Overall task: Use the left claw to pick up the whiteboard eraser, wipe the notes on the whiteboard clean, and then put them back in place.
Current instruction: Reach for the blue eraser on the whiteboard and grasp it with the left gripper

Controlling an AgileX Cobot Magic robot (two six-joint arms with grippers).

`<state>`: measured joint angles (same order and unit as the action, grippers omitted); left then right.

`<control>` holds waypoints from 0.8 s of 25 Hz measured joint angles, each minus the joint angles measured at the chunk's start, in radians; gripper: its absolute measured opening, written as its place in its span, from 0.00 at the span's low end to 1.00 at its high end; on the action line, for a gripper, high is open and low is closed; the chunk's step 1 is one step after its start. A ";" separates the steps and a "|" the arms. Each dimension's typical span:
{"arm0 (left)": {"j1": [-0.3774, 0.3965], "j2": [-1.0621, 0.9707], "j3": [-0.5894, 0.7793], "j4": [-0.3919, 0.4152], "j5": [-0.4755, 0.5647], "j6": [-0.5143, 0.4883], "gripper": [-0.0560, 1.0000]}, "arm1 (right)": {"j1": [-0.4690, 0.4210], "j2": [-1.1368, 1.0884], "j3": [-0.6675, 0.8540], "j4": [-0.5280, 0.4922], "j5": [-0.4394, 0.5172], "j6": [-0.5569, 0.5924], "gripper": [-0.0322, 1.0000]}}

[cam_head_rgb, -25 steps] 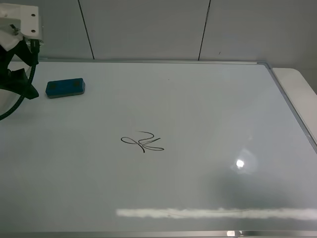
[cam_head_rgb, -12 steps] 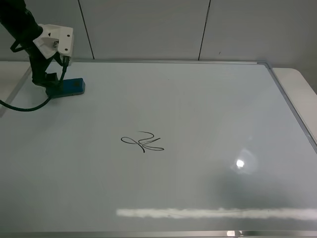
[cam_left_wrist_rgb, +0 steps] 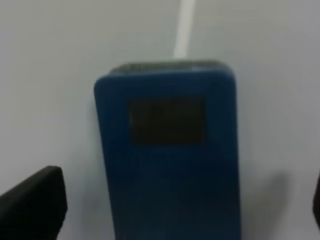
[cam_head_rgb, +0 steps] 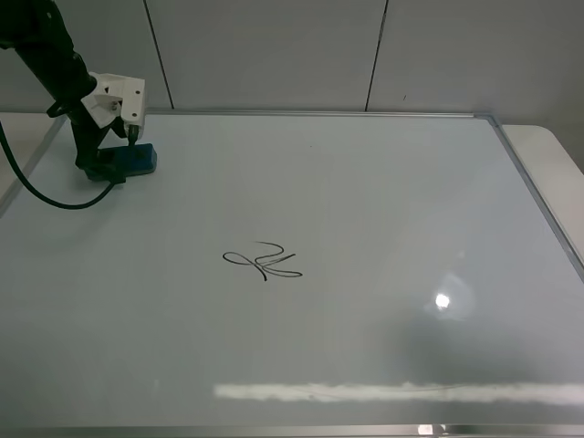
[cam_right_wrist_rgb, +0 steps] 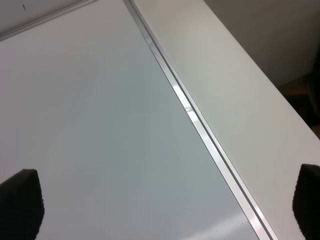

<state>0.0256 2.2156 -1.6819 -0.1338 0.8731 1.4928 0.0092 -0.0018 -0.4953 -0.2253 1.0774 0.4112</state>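
Your left hand hangs low over the eraser, fingers spread. The blue block lies between them with a gap on each side, untouched. It rests flat near the board's far-left corner, well apart from the scribble. Your right hand is spread too, above the board's right edge.

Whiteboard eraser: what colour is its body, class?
The whiteboard eraser is blue, with a dark patch on top; clearest in the left wrist view.
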 joint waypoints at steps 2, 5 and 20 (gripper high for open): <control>0.010 0.004 0.000 0.005 -0.006 0.003 0.99 | 0.000 0.000 0.000 0.000 0.000 0.000 0.99; 0.021 0.008 0.000 0.010 -0.015 0.008 0.99 | 0.000 0.000 0.000 0.000 0.000 0.000 0.99; 0.024 0.035 0.000 0.022 -0.018 0.011 0.93 | 0.000 0.000 0.000 0.000 0.000 0.000 0.99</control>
<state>0.0500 2.2510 -1.6819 -0.1119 0.8549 1.5035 0.0092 -0.0018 -0.4953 -0.2253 1.0774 0.4112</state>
